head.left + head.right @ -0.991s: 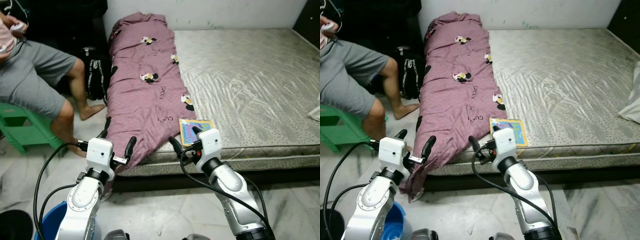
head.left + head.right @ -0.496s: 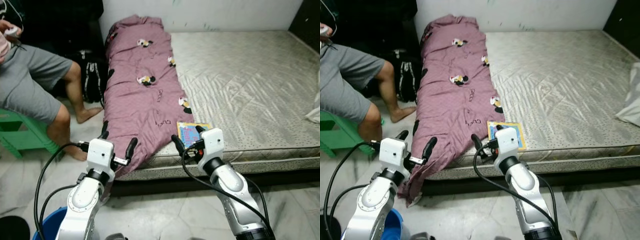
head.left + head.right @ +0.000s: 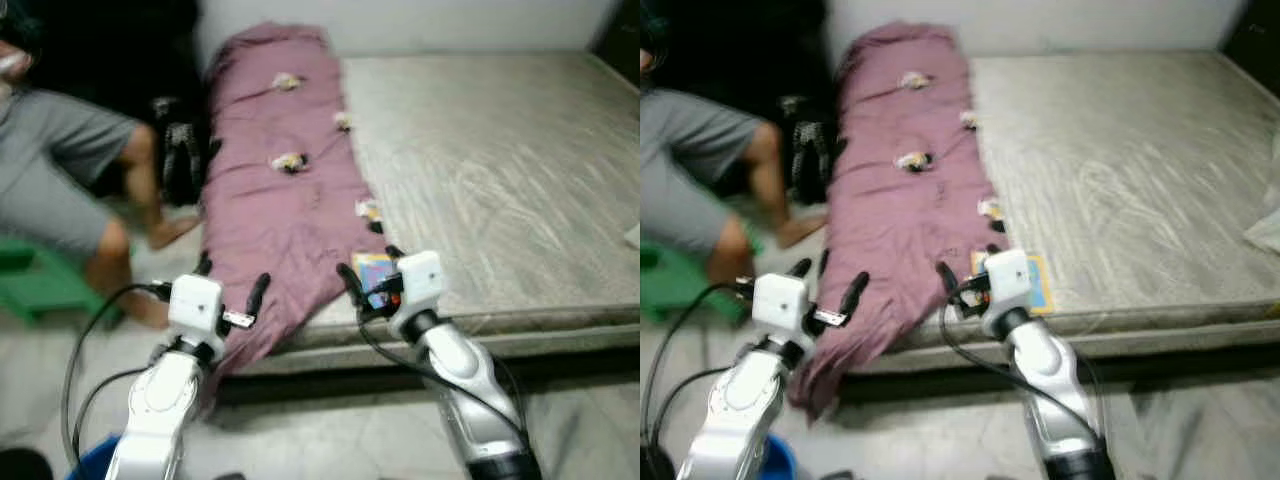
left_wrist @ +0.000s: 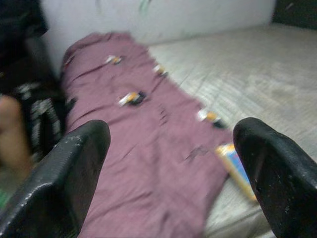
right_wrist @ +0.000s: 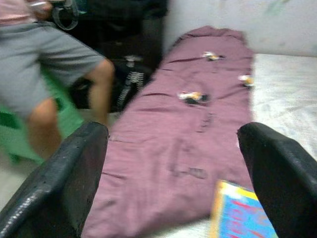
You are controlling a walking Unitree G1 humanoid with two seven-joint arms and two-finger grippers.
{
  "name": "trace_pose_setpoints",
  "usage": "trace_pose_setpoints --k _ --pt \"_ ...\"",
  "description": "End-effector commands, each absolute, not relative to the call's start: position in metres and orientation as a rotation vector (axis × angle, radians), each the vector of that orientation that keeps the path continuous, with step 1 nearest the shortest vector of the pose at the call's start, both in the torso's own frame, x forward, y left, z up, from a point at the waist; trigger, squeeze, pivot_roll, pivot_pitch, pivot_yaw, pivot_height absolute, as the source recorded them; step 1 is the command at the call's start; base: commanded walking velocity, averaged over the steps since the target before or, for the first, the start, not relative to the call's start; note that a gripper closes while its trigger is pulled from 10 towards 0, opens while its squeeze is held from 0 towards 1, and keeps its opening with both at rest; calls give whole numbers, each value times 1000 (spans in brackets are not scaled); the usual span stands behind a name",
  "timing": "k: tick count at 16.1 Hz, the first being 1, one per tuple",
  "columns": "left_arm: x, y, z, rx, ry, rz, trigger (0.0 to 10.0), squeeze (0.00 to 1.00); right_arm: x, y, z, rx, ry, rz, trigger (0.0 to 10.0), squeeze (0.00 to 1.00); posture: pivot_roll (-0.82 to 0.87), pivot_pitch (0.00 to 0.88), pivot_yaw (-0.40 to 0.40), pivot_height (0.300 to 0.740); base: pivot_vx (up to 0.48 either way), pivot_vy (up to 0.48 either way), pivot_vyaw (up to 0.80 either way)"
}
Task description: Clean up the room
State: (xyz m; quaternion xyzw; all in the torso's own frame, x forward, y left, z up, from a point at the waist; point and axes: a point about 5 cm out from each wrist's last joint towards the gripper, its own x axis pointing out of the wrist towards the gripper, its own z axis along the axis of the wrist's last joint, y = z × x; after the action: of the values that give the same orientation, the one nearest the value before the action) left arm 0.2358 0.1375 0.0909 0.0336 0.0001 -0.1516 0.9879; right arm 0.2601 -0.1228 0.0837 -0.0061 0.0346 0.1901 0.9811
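Blanket (image 3: 285,190), purple, is lying along the mattress (image 3: 500,170) edge, ahead of and between both pincers, its corner drooping over the side. Soft and floppy, probably light; pinching that hanging corner looks best. Picture book (image 3: 377,272) is sitting just beyond the right gripper (image 3: 366,283). Left gripper (image 3: 232,283) and right are both hovering wide, holding nothing. Views are blurring.

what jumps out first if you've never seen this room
A long purple blanket runs down the left side of a bare grey mattress, its end spilling over the front edge. Both open grippers, left gripper and right gripper, hover before it, near a colourful book. A seated person is at far left.
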Motion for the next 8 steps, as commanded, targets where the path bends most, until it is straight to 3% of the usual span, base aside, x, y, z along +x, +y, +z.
trace_pose_setpoints --k 1,8 --pt "233 145 91 80 3 -294 10000 0 264 -117 87 -8 56 392 10000 0 -41 12 -6 740 322 0 0" --pt "233 145 90 78 3 -293 10000 0 268 -119 90 -23 31 370 10000 0 -35 5 -12 740 324 0 0"
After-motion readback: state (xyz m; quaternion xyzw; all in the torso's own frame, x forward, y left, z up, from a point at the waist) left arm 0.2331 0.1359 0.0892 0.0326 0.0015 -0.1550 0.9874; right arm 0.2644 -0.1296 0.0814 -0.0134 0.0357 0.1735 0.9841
